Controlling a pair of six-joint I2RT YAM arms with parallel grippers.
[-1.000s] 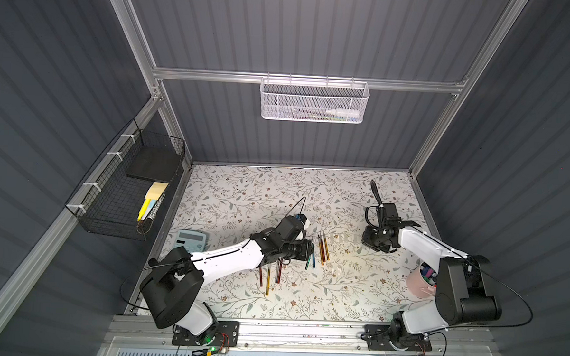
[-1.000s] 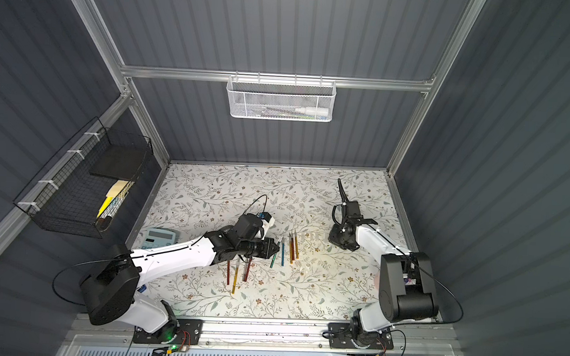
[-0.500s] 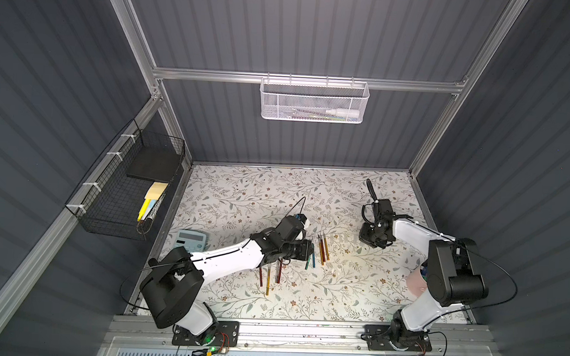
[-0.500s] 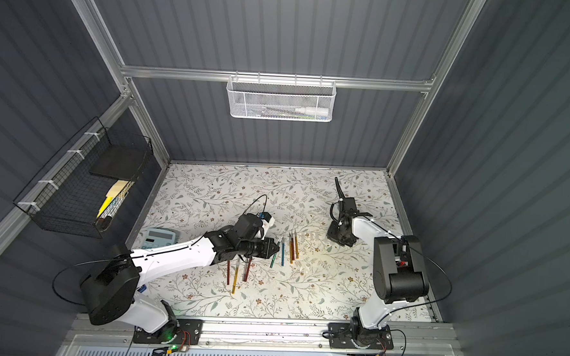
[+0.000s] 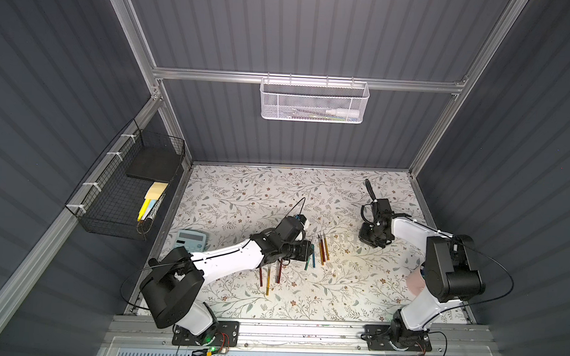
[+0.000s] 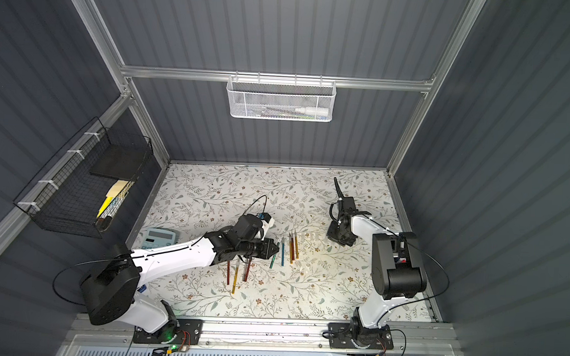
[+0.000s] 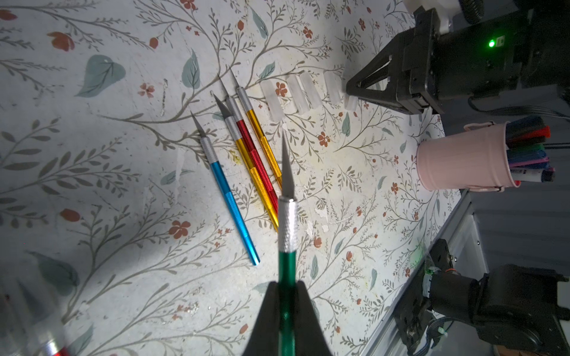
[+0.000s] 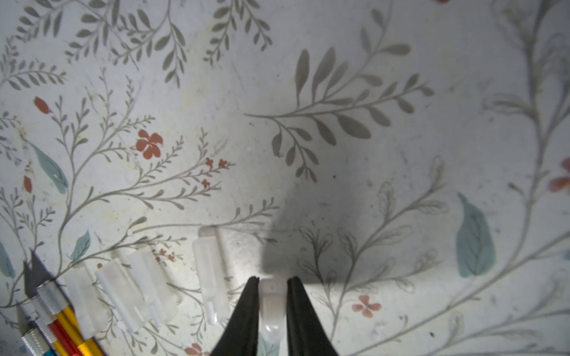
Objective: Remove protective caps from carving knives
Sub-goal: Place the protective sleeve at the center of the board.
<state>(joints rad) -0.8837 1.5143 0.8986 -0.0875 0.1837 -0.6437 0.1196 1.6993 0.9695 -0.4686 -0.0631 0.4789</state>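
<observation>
Nearest the front edge of the floral table (image 5: 243,190), three carving knives (image 5: 268,280) lie side by side, red, gold and red; they are too small to tell whether they are capped. Just beyond them the left gripper (image 7: 285,286) is clamped on a green knife (image 7: 287,234), whose knurled silver collar and bare pointed blade stick out past the fingertips. Beside it four uncapped knives rest on the table: a blue one (image 7: 229,200) slightly apart, then gold, red (image 7: 256,160) and gold lying tight together.

Past their blades, four protective caps (image 7: 271,100), short milky-clear sleeves, lie in a loose row. A fifth cap (image 8: 271,308) sits between the fingers of the right gripper (image 8: 273,279); I cannot tell whether they pinch it or have let go.

A pink cup (image 7: 456,157) near the right arm holds coloured markers (image 7: 527,145). A calculator (image 5: 191,241) lies at the table's left edge. On the left wall a black wire basket (image 5: 119,190) holds yellow pens (image 5: 143,208), a pale yellow pad and a black slab. On the back wall a white mesh basket (image 5: 314,101) holds a white tube (image 5: 342,114).
</observation>
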